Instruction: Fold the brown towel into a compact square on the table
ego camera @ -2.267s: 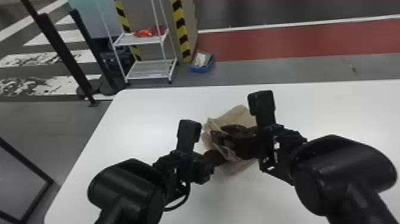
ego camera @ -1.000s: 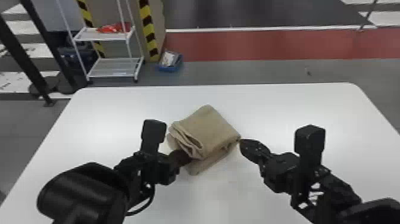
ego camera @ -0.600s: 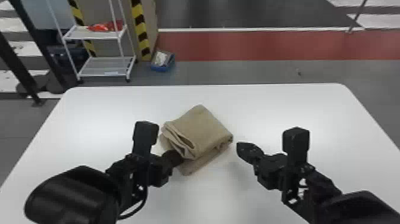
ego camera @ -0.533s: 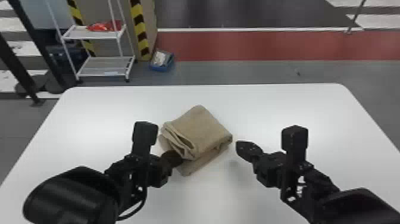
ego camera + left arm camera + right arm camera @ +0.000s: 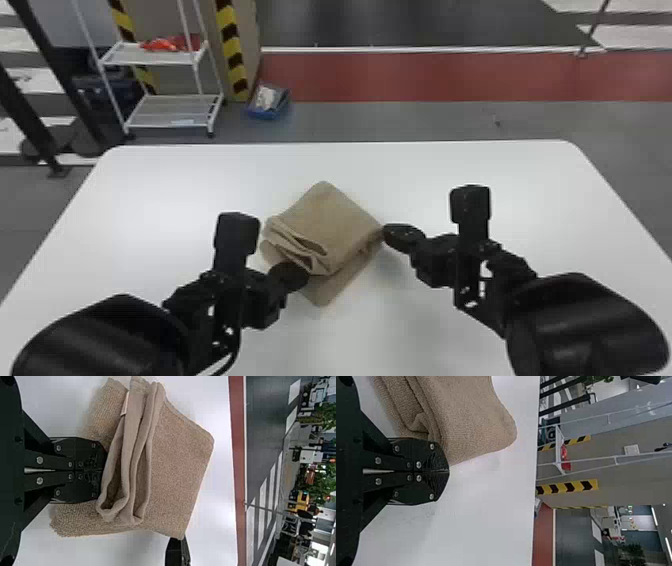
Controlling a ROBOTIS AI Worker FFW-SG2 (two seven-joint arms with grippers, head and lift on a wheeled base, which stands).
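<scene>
We've got the white table [image 5: 165, 185] under everything. Towel [image 5: 330, 215] lies folded near its middle, layers stacked unevenly, bottom one sticking out on our side. Our left gripper [image 5: 299, 276] sits over the bottom layer, fingers clenched together at the loose folds. Our right gripper [image 5: 389, 233] is at the towel's right corner, fingers also clenched. Smallest: pale tag [image 5: 125, 403] by the folds.

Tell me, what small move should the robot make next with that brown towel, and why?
Probably ease the left gripper back a little and open it, ready to take the folded edge. Its jaws are shut right by the loose, gaping folds of the brown towel, and the bottom layer sticks out beyond the top one, so the square looks untidy.
</scene>
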